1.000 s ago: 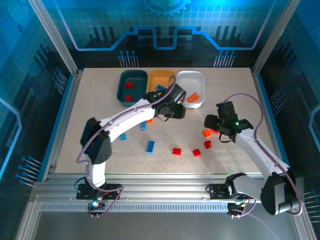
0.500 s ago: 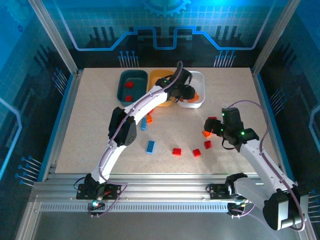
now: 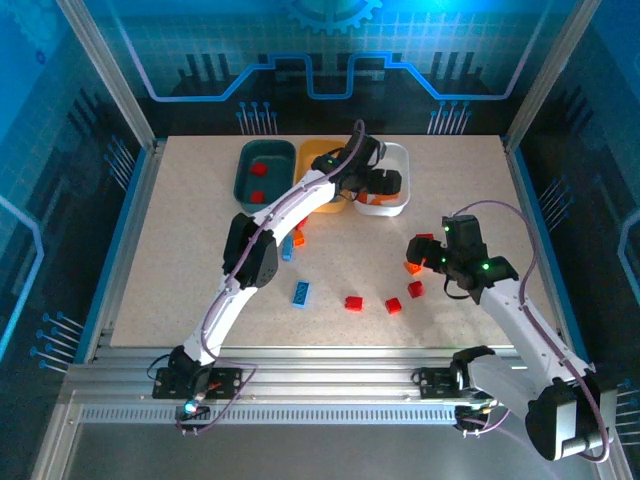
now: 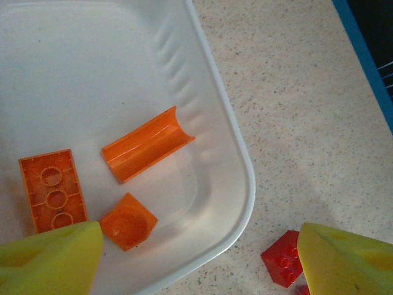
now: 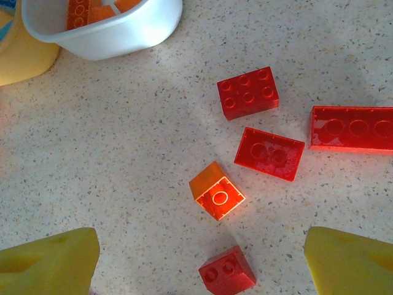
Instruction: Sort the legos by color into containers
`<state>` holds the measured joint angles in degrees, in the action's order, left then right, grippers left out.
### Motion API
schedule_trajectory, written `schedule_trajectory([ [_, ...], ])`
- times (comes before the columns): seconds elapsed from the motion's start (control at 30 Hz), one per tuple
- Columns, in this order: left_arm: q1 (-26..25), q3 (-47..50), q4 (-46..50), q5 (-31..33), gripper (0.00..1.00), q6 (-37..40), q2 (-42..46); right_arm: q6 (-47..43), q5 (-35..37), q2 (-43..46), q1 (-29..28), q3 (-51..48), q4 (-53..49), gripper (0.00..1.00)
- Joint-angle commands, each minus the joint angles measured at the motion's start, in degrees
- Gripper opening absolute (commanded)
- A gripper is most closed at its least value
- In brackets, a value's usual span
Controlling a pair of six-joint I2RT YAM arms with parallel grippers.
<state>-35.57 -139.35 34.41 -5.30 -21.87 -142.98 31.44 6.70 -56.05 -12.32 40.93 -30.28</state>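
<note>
A speckled beige tabletop (image 3: 180, 250) fills the middle of the top view, with a blue edge strip (image 3: 118, 240) down its left side. The same kind of strip crosses the upper right corner of the left wrist view. Slotted aluminium rails (image 3: 330, 385) run across the lower part of the frame. Two slanted aluminium posts (image 3: 105, 70) rise at upper left and upper right. Between them, along the top, stands a blue-lit back panel (image 3: 330, 50) with a gear outline and circuit-like lines.
</note>
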Motion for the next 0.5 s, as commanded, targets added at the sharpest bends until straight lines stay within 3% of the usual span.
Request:
schedule_trajectory([
  [0.0, 0.0, 1.6, -2.3, -2.2, 0.86, 1.6, 8.7, -0.5, -1.7, -0.1, 0.1, 0.3, 0.9, 0.87],
  [0.1, 0.0, 14.5, -6.7, -1.9, 0.95, 1.2, 18.8, -0.1, -1.3, -2.1, -2.0, 1.1, -0.6, 0.83],
  [0.17, -0.1, 28.3, -13.1, -1.3, 0.99, 0.2, 28.0, -0.5, -0.1, -4.2, -5.4, 1.6, -1.9, 0.81],
  [0.33, 1.1, 57.4, -24.0, 2.5, 0.99, -5.1, 48.0, -1.0, 2.8, -9.5, -14.9, 3.7, -4.5, 0.8],
  [0.47, 3.2, 76.7, -27.3, 4.9, 0.99, -10.2, 60.6, -0.5, 10.8, -13.4, -19.0, 5.6, -6.4, 0.81],
])
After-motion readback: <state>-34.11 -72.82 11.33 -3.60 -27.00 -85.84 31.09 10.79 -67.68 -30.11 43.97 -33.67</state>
